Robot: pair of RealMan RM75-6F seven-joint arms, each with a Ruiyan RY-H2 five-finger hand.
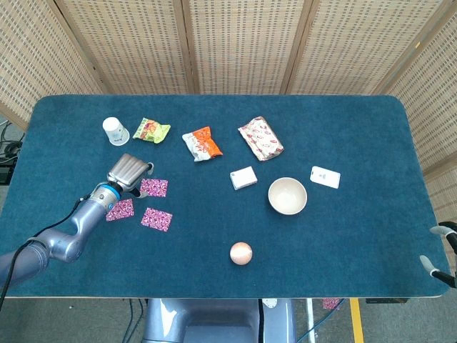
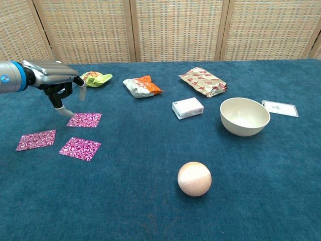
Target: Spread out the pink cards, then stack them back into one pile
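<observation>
Three pink patterned cards lie apart on the blue table: a far card [image 1: 153, 187] [image 2: 84, 119], a left card [image 1: 119, 209] [image 2: 35, 139] and a near card [image 1: 156, 219] [image 2: 79, 148]. My left hand [image 1: 128, 174] [image 2: 57, 83] hovers just left of the far card and holds nothing. Its fingers bend downward, and one fingertip [image 2: 65, 111] reaches down close to that card's left corner. I cannot tell if it touches. My right hand [image 1: 443, 250] shows only at the table's right front edge, fingers apart and empty, far from the cards.
Along the back stand a paper cup [image 1: 115, 131], a green snack bag [image 1: 151, 130], an orange bag [image 1: 202, 143] and a red-and-white bag [image 1: 260, 138]. Mid-table are a white box [image 1: 243, 178], a bowl [image 1: 287, 195] and a white card [image 1: 325, 176]. A peach ball [image 1: 240, 252] lies nearer.
</observation>
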